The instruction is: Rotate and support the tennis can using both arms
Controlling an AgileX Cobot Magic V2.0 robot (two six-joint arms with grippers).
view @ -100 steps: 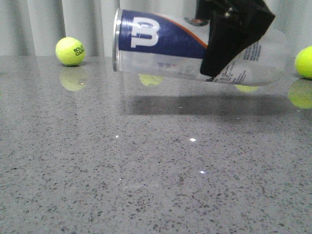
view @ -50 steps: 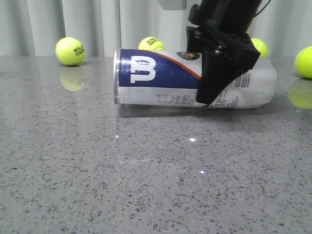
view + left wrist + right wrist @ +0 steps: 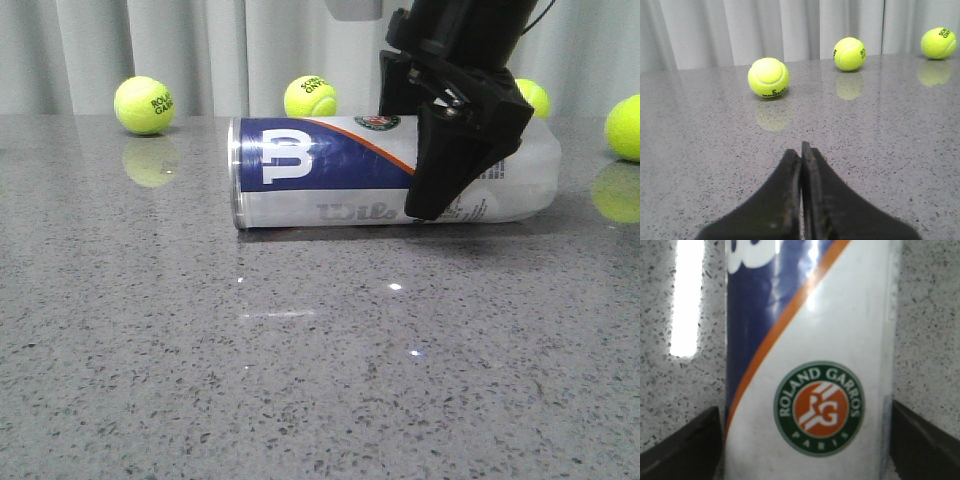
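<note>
Right hand (image 3: 455,150) straddled the can (image 3: 330,170) lying on the desk (image 3: 300,360), fingers apart; unsupported, it might roll.

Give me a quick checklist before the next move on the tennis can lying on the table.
1. Tennis can lying flat on the table: ok.
2. Right gripper straddling the can, a finger on each side in the right wrist view: ok.
3. Right fingers actually pressing the can: cannot tell.
4. Left gripper at the can for support: not ok; shut, empty, facing only tennis balls.
5. Metal rim end free of obstacles: ok.
</note>
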